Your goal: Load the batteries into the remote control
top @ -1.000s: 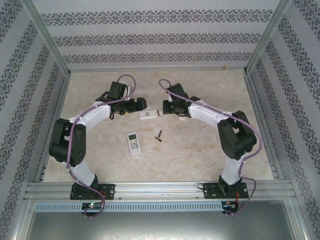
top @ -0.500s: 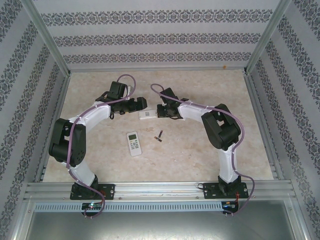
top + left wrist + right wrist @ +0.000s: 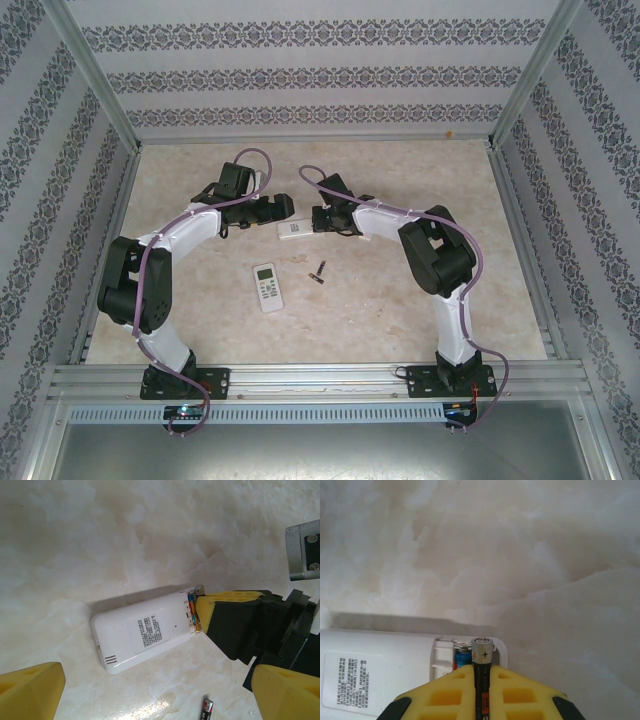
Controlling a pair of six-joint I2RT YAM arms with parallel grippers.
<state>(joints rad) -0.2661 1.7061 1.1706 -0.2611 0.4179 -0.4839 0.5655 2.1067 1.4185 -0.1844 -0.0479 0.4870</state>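
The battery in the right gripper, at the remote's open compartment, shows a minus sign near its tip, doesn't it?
No: the right wrist view shows a plus sign there; the battery is in the right gripper at the remote's open compartment.

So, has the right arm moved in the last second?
Yes. The right arm has swung left: its elbow now sits nearer the loose battery, which has stayed put, and its tip has closed in on the far remote.

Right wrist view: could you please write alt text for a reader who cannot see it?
The right gripper pinches a battery, plus end forward, at the open compartment at one end of a white remote lying on a pale marbled table. A blue item, perhaps another battery, lies inside.
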